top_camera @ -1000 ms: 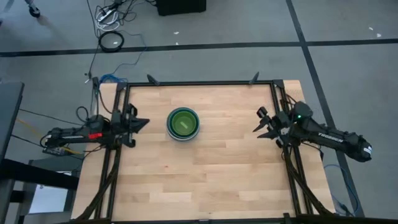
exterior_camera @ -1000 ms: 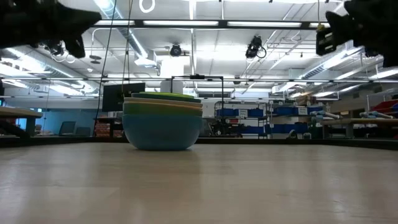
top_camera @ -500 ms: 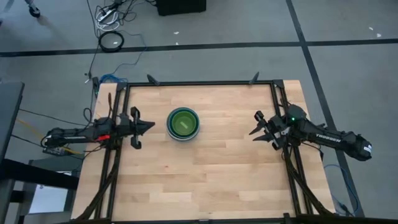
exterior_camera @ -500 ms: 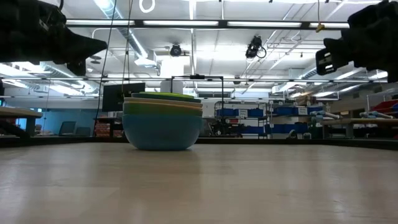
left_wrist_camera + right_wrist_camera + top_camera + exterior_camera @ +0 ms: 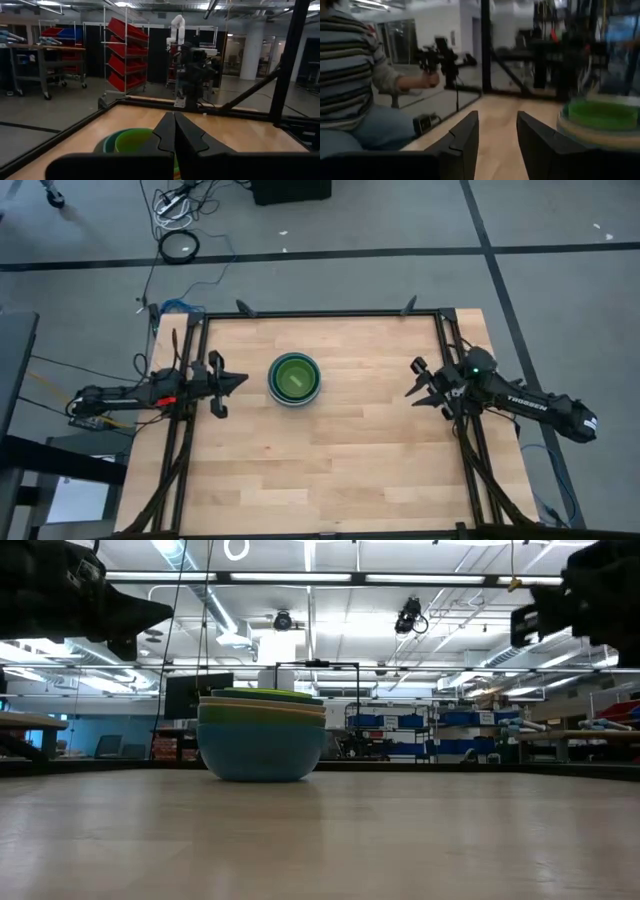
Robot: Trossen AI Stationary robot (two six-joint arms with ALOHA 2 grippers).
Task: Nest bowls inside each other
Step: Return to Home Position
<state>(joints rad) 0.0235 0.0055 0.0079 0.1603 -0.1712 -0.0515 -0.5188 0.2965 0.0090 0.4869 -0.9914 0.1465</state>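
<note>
- Two grippers hang above the table's sides. The left gripper (image 5: 238,379) has its fingers pressed together on nothing. The right gripper (image 5: 412,383) has its fingers parted and is also empty.
- The stack of bowls (image 5: 294,378) stands on the table (image 5: 330,470) between them. It is nearer the left gripper and touches neither.
- Nesting appears complete. No loose bowl is visible, a green bowl sits uppermost and a blue one forms the base.
- Remaining, by judgement: park both arms.
</note>
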